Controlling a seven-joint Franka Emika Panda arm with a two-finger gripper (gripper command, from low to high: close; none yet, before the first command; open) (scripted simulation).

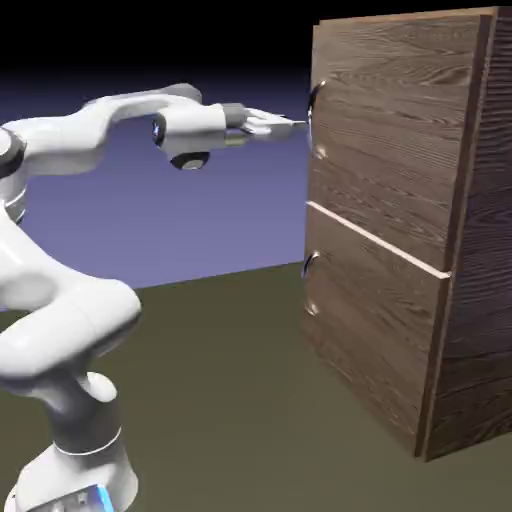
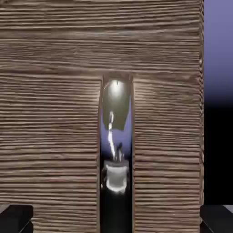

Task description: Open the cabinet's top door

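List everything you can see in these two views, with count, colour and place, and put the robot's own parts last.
cabinet: one, dark-brown wood grain, on the exterior view's right, standing on the table.
top door: one, dark-brown, upper panel above the pale seam; looks closed.
top door handle: one, shiny dark metal, near the door's left edge in the exterior view; centred in the hand view.
lower panel: one, dark-brown, below the seam.
lower handle: one, dark, at the panel's left edge.
table: one, olive-brown.
arm: one, white, from lower left.
end effector: one, pale grey, open, level with the top handle, fingertips dark.
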